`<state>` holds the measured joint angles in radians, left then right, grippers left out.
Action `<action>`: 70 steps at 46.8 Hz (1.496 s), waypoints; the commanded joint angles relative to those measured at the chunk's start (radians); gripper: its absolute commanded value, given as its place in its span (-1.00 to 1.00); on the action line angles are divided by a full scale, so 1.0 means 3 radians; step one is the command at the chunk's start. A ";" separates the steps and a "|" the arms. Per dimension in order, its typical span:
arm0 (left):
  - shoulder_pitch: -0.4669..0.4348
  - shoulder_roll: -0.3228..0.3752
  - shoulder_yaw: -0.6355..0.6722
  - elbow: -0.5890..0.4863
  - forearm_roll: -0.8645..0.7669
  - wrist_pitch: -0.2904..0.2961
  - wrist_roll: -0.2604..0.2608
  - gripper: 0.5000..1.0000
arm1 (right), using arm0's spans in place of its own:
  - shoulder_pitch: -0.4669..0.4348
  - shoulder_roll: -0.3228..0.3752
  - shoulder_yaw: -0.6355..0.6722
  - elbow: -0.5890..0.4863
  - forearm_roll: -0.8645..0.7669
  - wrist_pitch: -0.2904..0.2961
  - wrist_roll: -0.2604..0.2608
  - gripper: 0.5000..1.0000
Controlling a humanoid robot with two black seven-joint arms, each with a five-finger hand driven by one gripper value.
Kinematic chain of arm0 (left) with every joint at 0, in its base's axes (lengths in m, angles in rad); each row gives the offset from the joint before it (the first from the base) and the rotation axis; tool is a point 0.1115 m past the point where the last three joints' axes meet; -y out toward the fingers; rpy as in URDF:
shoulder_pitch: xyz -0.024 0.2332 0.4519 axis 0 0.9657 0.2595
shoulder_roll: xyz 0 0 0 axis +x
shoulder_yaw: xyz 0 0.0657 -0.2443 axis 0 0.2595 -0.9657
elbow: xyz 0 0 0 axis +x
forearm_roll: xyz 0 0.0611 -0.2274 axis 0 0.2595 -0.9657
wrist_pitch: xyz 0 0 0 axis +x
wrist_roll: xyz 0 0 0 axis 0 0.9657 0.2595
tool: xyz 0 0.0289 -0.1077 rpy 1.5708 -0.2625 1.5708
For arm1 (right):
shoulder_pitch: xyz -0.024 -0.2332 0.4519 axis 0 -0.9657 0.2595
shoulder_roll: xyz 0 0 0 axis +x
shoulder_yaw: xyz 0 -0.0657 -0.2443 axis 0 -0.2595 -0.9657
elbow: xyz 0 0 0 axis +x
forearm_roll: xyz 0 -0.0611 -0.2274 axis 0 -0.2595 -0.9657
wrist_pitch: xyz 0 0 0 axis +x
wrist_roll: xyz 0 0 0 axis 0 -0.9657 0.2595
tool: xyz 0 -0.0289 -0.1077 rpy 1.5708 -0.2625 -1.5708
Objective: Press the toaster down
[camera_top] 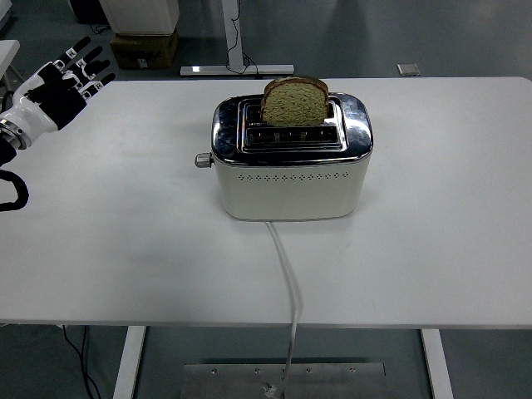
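Note:
A cream toaster (291, 170) with a chrome top stands at the middle of the white table (125, 241). A slice of brown bread (295, 101) sticks up out of its rear slot. The toaster's lever knob (202, 160) juts from its left end, in the raised position. My left hand (62, 81) hovers over the table's far left corner, fingers spread, holding nothing, well away from the toaster. The right hand is out of view.
The toaster's white cord (287, 274) runs from its front over the table's near edge. A black cable loop (12, 193) shows at the left edge. A cardboard box (143, 47) sits on the floor beyond the table.

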<state>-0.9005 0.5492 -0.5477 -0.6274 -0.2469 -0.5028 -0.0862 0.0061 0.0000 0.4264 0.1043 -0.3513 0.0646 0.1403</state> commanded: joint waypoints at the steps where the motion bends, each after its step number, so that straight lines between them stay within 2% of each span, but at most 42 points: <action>1: 0.0000 0.0000 0.0000 0.0000 0.0000 0.0004 0.0001 1.00 | 0.0000 0.0000 0.0000 0.0000 0.0000 -0.0001 -0.0002 1.00; 70: 0.0036 0.0000 -0.0005 -0.0005 0.0000 -0.0032 0.0001 1.00 | 0.0000 0.0000 0.0000 0.0000 0.0000 -0.0001 -0.0002 0.99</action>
<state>-0.8897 0.5491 -0.5491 -0.6290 -0.2470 -0.5123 -0.0858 0.0061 0.0000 0.4265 0.1043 -0.3513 0.0642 0.1398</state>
